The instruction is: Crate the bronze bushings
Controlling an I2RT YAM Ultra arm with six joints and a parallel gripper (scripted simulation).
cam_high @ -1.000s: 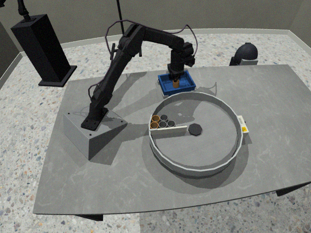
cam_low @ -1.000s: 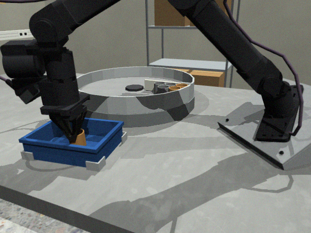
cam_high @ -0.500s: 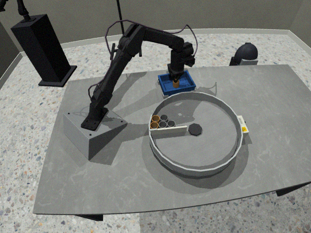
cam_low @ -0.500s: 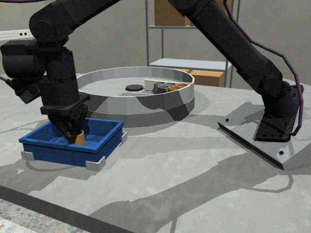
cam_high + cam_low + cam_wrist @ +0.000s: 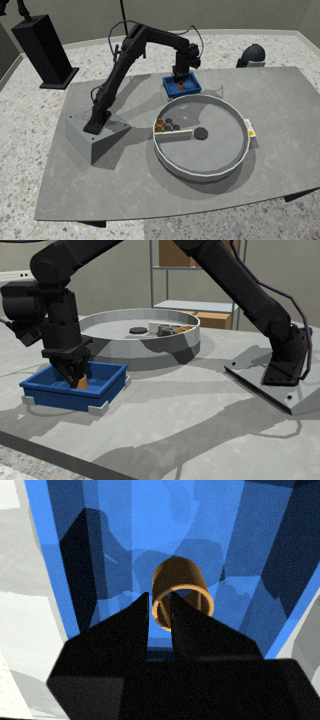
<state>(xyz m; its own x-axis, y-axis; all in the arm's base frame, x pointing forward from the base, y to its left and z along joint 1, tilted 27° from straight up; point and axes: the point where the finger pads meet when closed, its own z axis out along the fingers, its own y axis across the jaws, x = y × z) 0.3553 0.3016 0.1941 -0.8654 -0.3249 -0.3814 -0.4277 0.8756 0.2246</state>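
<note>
Inside the blue crate (image 5: 105,388), the pincer (image 5: 159,611) stands slightly parted astride a bronze bushing's (image 5: 181,582) wall.
</note>
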